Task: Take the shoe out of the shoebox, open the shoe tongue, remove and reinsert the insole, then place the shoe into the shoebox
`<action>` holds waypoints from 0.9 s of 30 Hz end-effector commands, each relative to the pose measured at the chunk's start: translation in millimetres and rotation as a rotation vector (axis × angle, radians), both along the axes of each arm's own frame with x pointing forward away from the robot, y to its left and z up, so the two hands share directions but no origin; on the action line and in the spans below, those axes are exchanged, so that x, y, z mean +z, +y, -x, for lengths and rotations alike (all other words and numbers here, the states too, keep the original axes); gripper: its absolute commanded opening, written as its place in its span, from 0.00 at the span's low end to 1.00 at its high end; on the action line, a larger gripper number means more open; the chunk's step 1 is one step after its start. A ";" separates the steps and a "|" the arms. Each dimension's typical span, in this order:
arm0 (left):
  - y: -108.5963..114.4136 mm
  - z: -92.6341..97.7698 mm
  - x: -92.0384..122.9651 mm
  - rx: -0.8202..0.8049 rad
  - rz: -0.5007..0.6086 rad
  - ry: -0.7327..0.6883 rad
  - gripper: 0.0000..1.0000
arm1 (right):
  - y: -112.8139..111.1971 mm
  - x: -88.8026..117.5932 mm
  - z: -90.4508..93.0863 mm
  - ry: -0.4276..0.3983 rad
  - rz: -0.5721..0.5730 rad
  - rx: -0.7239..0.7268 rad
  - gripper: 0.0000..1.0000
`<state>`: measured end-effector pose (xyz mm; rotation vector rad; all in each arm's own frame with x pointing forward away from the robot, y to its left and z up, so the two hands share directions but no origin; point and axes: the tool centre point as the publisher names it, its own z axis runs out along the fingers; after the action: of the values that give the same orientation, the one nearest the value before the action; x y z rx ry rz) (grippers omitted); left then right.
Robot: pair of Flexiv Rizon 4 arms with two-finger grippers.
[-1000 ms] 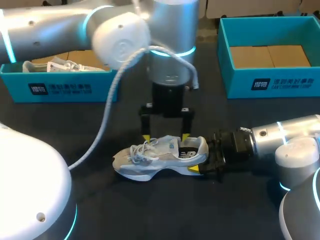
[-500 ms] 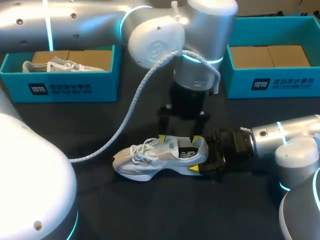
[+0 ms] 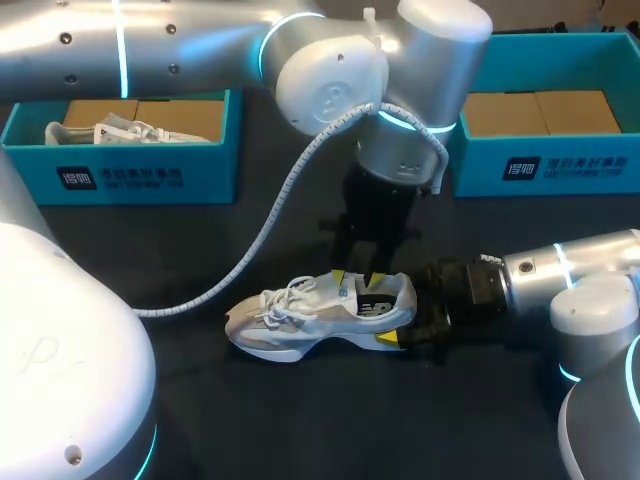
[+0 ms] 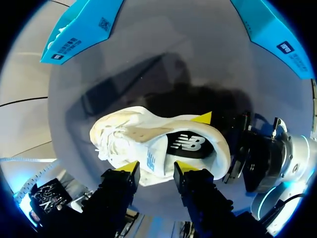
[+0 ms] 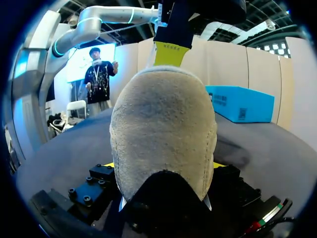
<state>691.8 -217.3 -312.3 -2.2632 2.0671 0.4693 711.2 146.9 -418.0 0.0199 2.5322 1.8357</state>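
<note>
Grey-white mesh trainer (image 3: 320,318) lies mid-table on the black tabletop (image 3: 300,420), well apart from the left teal cardboard shoebox (image 3: 140,175) and the right teal cardboard shoebox (image 3: 545,165) at the far edge. My right pincer (image 3: 402,325) clenches its heel; my left pincer (image 3: 356,280) hangs released over the collar.

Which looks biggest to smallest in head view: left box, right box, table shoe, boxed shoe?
1-2. Tie: left box, right box; alike, both cut off.
3. Then table shoe.
4. Last, boxed shoe, partly hidden by its box wall.
</note>
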 end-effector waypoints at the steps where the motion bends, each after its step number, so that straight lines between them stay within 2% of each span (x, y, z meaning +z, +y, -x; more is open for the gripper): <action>1: 4.4 1.3 1.6 -0.015 0.000 -0.007 0.47 | 2.1 -1.0 0.8 -0.001 0.003 -0.001 0.00; 4: 7.2 1.0 2.5 -0.025 -0.009 -0.011 0.50 | 2.1 -1.0 0.8 -0.001 0.003 -0.001 0.00; 7: 8.8 0.8 2.5 -0.033 -0.018 -0.020 0.64 | 2.1 -1.0 0.8 -0.001 0.003 -0.001 0.00; 13: 8.7 2.2 -1.9 -0.040 -0.034 -0.024 0.67 | 2.1 -1.0 0.8 -0.001 0.003 -0.001 0.00; 17: 7.7 4.0 -5.9 -0.049 -0.053 -0.026 0.65 | 2.1 -1.0 0.8 -0.001 0.003 -0.001 0.00; 27: 5.9 2.8 -8.8 -0.057 -0.078 -0.033 0.67 | 2.1 -1.0 0.8 -0.001 0.003 -0.001 0.00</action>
<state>688.8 -208.6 -320.9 -2.1532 2.0576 0.4931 711.2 146.9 -418.0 0.0199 2.5322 1.8357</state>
